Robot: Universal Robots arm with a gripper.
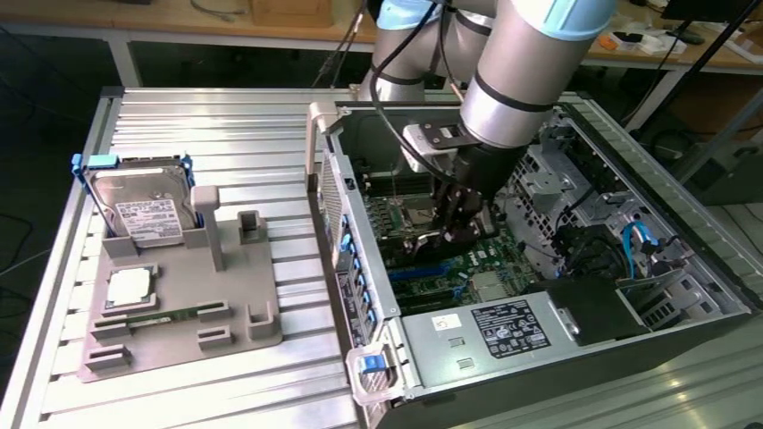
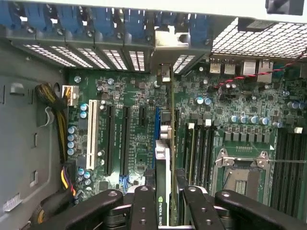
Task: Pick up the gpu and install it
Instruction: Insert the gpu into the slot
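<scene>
The gpu appears edge-on in the wrist view, a thin card with a green-marked label. Its silver bracket reaches up to the case's rear slot openings. My gripper is shut on it, one black finger on each side. The card stands over the motherboard, in line with the blue expansion slot beside the two long black slots. In the exterior view my gripper is down inside the open computer case, with the gpu dark beneath it above the board.
A grey fixture tray lies at the exterior view's left, holding a hard drive in a blue frame, a processor chip and a memory stick. A power supply fills the case's near end. The empty processor socket lies beside the card.
</scene>
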